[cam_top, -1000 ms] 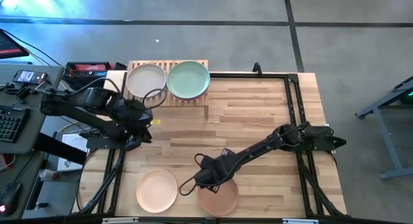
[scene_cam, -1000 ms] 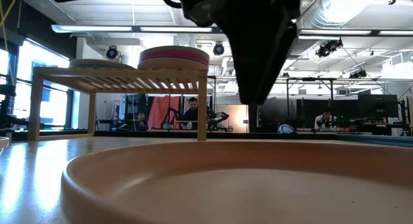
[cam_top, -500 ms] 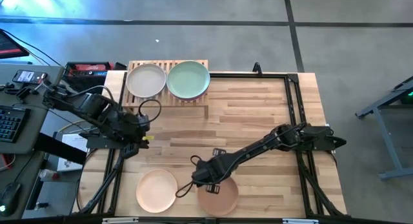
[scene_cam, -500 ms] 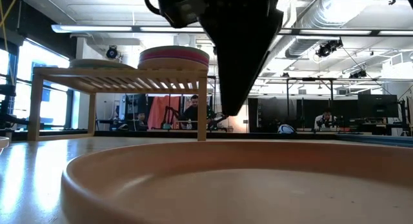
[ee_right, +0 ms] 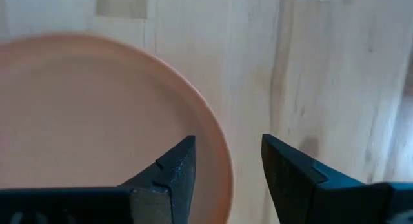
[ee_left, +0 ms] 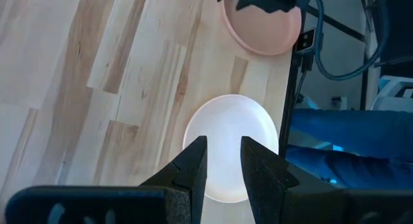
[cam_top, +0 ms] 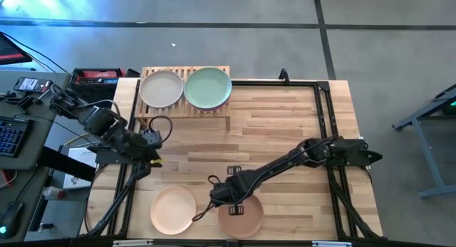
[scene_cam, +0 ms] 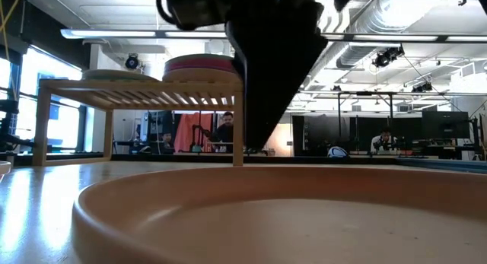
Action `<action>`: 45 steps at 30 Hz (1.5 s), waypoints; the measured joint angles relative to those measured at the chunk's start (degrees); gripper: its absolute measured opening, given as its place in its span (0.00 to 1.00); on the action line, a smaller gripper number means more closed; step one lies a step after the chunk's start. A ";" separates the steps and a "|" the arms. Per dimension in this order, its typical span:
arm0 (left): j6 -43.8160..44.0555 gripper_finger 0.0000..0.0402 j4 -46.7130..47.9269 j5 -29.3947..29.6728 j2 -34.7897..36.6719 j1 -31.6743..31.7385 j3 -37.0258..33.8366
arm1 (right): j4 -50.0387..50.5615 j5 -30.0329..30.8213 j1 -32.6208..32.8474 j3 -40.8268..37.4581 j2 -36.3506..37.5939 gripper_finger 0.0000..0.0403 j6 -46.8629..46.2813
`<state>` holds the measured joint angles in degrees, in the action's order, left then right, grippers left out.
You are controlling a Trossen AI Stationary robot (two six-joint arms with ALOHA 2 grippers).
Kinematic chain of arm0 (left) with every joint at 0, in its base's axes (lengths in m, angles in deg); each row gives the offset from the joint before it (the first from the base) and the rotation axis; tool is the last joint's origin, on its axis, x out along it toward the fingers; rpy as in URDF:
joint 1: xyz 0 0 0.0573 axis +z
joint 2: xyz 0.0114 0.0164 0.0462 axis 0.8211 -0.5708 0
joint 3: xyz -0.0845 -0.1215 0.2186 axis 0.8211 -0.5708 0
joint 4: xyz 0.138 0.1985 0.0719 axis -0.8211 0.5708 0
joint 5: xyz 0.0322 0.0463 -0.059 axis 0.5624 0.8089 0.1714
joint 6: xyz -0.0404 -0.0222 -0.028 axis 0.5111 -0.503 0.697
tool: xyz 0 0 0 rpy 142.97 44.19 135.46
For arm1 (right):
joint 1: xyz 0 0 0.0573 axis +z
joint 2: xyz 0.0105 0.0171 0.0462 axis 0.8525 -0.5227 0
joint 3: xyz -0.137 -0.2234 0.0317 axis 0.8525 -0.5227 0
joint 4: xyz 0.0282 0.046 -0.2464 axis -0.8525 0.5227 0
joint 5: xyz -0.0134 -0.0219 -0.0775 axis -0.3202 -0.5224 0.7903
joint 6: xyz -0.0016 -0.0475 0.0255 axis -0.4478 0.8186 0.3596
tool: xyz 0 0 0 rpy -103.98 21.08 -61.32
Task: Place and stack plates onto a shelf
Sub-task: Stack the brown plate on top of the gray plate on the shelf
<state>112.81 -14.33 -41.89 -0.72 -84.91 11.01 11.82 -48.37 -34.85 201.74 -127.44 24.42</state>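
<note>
Overhead: right gripper (cam_top: 222, 197) over far edge of brown plate (cam_top: 242, 218); peach plate (cam_top: 173, 208) just beside; left gripper (cam_top: 151, 142) near table's left edge. Cream plate (cam_top: 161, 88), mint plate (cam_top: 208, 86) top two stacks on shelf (cam_top: 184, 108).
Low view: brown plate rim fills foreground, dark gripper above.
Left wrist: fingers (ee_left: 191, 164) slightly apart, peach plate beyond.
Right wrist: fingers (ee_right: 174, 166) spread, straddling brown plate rim.
</note>
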 joint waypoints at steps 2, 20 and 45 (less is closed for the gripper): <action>0.47 0.21 0.00 0.69 -0.11 -0.78 0.00 | -0.45 0.07 0.00 0.00 -0.55 0.38 0.48; 0.43 0.21 -0.85 2.30 -2.78 -2.71 -0.04 | -0.38 -2.85 -1.53 0.00 -2.81 0.38 4.57; 0.34 0.21 -0.73 2.07 -5.31 -2.66 -0.04 | 0.34 -8.04 -1.96 0.09 -4.08 0.02 -0.50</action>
<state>113.15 -15.06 -39.82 -6.03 -87.57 10.97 12.16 -56.40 -36.81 201.82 -131.52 23.92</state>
